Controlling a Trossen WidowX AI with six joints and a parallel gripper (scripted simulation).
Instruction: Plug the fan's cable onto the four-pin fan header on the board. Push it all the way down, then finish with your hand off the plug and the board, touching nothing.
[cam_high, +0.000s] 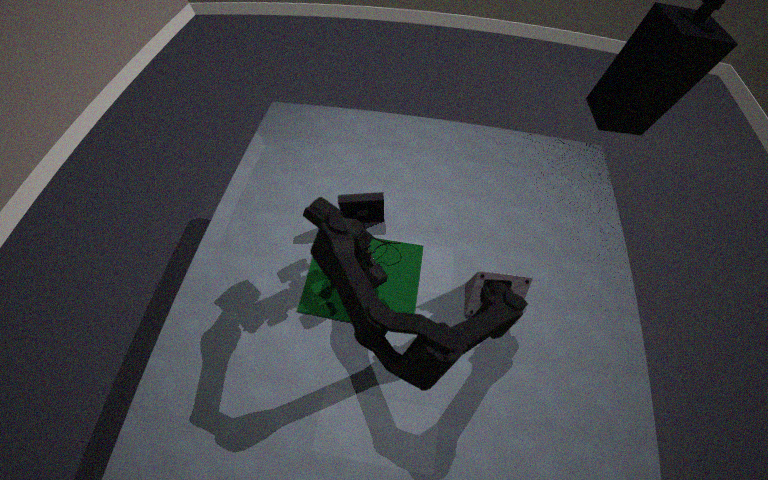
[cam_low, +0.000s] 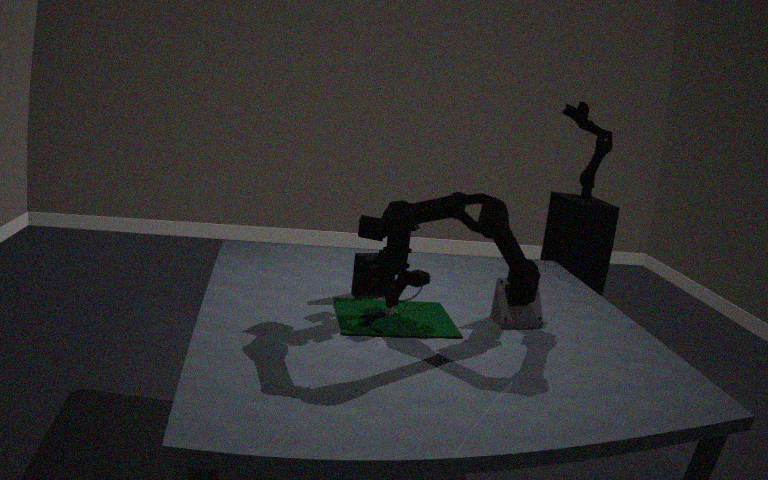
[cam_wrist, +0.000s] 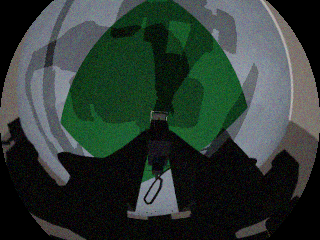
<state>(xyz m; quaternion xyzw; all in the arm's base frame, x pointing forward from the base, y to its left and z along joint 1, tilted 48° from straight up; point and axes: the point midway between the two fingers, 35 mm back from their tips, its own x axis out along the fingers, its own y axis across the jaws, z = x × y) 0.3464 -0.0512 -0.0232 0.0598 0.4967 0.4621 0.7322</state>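
A dim room holds a pale grey-blue, smooth-topped table (cam_high: 509, 198) (cam_low: 339, 435), seen from above, from the side and from the wrist. A black, jointed robot arm (cam_high: 348, 266) (cam_low: 436, 209) rises from a light grey, sloping base plate (cam_high: 527, 280) (cam_low: 502, 321) with dark bolt holes in its corners, then bends over a flat, bright green, four-sided board (cam_high: 403, 288) (cam_low: 438, 327) (cam_wrist: 110, 75) lying on the table. Its black, two-fingered gripper (cam_low: 391, 309) (cam_wrist: 158, 134) points down over the board, with the fingertips low, close to the green surface. The jaws are nearly closed, a narrow gap apart, and have hold of the fan cable's small, dark, blocky plug (cam_wrist: 159, 149). Just beyond the fingertips in the wrist view is a tiny, pale-rimmed rectangular part (cam_wrist: 159, 116), apparently the header on the board. The plug is at this spot, but whether it is fully down cannot be told, because the dark fingers crowd around it. A thin black cable (cam_high: 388, 254) (cam_low: 417, 293) (cam_wrist: 153, 191) curls into a loose loop near the gripper. Near one edge of the board stands a black, box-shaped block (cam_high: 362, 209) (cam_low: 364, 277), partly behind the arm. Beyond the table, a tall black pedestal (cam_high: 651, 73) (cam_low: 577, 237) carries a second dark, jointed arm (cam_low: 594, 161). Broad grey shadows of the working arm stretch across board and tabletop.
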